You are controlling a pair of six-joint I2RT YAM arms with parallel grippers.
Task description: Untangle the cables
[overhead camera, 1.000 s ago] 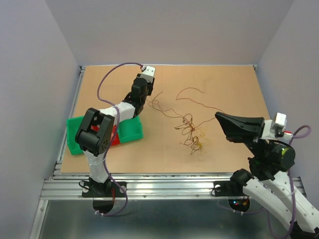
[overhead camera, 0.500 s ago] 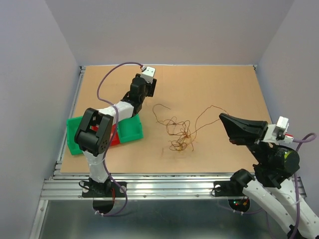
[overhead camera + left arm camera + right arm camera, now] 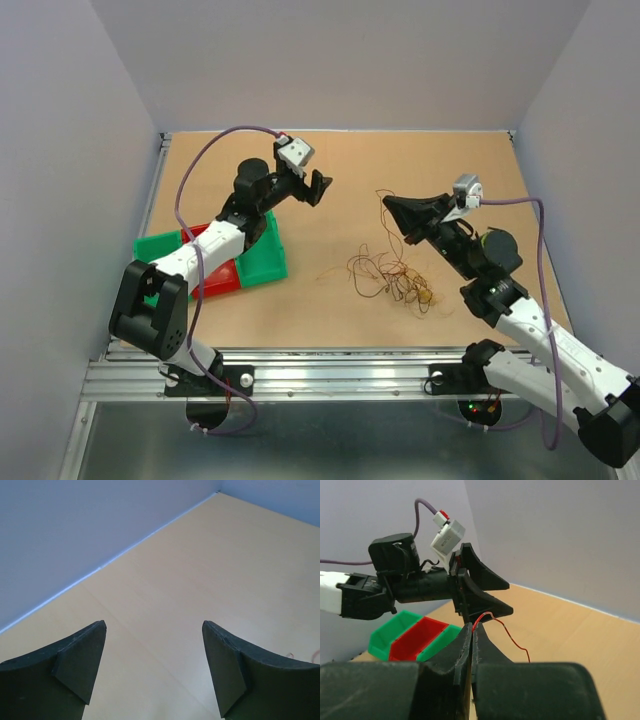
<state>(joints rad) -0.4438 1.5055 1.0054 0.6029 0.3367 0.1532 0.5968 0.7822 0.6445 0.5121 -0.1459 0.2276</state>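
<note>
Two grippers in view, and they read very differently. Your left gripper (image 3: 318, 187) hangs over the table (image 3: 450, 160) with its fingers (image 3: 80, 655) spread wide, nothing between them and only bare board below. Your right gripper (image 3: 392, 204) is pinched together on one thin reddish strand (image 3: 487, 614), which curls out from the tips. The cables (image 3: 390, 278) lie in a loose tangle on the board just below that gripper. Green and red bins (image 3: 258, 258) sit beside your left arm.

No text, label, brand or number is legible in any view.
</note>
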